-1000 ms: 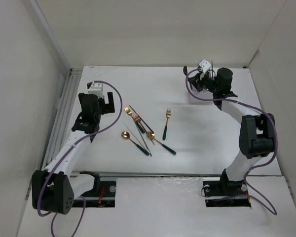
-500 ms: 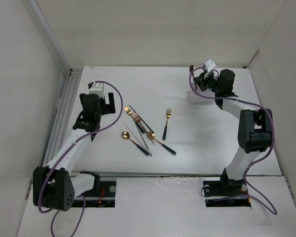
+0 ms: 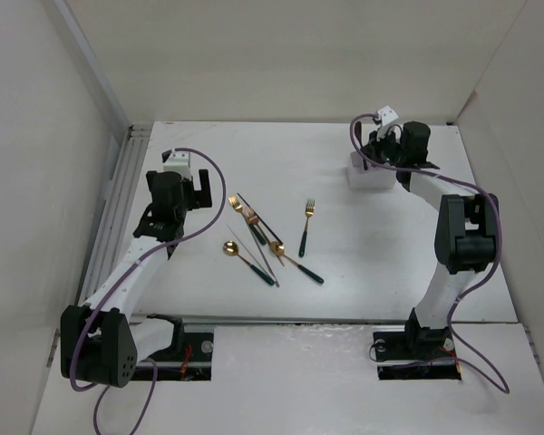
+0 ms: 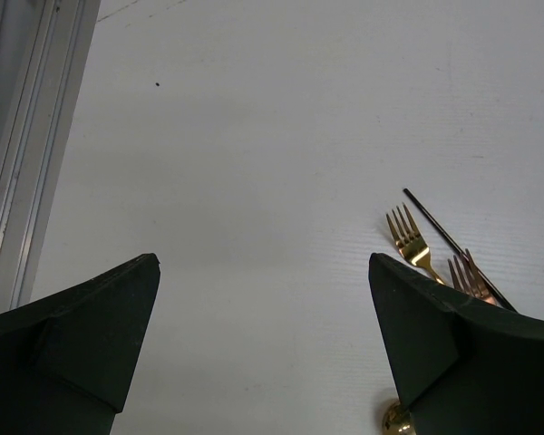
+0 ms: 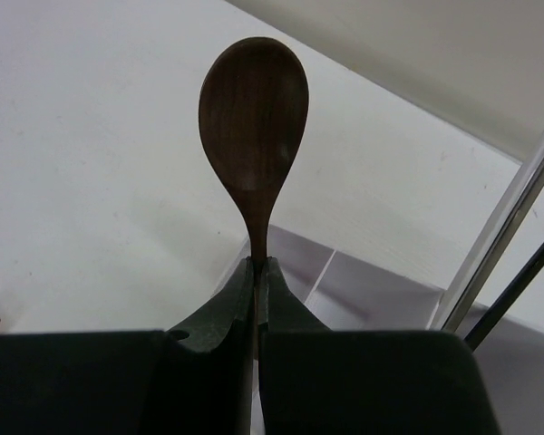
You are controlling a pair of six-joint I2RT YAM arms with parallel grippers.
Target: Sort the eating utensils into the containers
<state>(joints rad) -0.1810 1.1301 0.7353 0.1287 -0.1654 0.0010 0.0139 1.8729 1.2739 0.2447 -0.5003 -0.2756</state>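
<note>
My right gripper (image 5: 261, 263) is shut on the handle of a brown wooden spoon (image 5: 254, 118), bowl pointing away. It hangs over the white divided bin (image 5: 344, 281), which stands at the table's far right (image 3: 367, 177). A pale stick (image 5: 500, 222) and a dark chopstick (image 5: 519, 281) stand in the bin. On the table's middle lie gold forks (image 3: 240, 208), one more fork (image 3: 307, 222), gold spoons (image 3: 229, 246) and dark chopsticks (image 3: 259, 243). My left gripper (image 4: 263, 272) is open and empty above bare table, left of two fork heads (image 4: 408, 240).
A metal rail (image 3: 118, 208) runs along the table's left edge. White walls close in the back and both sides. Purple cables (image 3: 213, 177) loop off both arms.
My right gripper has swung right and back with the wooden spoon, and now sits over the bin. The left arm has barely moved.
</note>
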